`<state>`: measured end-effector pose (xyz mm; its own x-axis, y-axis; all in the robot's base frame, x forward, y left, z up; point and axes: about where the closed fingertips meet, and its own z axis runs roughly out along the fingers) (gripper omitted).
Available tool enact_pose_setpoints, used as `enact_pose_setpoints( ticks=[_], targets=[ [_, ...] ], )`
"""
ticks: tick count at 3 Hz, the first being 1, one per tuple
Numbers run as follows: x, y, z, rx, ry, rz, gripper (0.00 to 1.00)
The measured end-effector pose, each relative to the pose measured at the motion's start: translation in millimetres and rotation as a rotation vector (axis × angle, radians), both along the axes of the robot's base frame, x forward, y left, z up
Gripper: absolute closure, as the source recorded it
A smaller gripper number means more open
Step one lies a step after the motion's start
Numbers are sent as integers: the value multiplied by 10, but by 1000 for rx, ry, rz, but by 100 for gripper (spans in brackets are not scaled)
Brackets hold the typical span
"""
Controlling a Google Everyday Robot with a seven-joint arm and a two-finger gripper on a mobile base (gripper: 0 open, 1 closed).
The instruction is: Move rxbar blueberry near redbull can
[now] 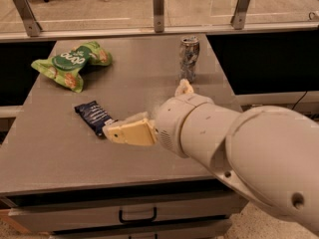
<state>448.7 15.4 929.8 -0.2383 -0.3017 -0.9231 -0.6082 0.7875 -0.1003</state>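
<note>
The rxbar blueberry [92,116], a flat dark navy bar with pale print, lies on the grey table [50,148] left of centre. The redbull can [189,59], slim and silver-grey, stands upright at the back right of the table. My gripper [122,132] reaches in from the right on a large white arm [239,148]. Its cream tip is well above the table, right at the bar's near right end. The arm hides the table's right front part.
A green crinkled chip bag [70,63] lies at the back left of the table. A drawer with a black handle [137,216] is under the table's front edge. A railing with metal posts [158,9] runs behind the table.
</note>
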Motion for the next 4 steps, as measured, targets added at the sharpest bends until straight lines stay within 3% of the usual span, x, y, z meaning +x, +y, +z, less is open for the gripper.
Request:
enact_pose_setpoints(
  ticks=[2,4],
  targets=[
    [269,580,-32,60,-37,10,0],
    [258,858,-440,32,-42,27,0]
  ],
)
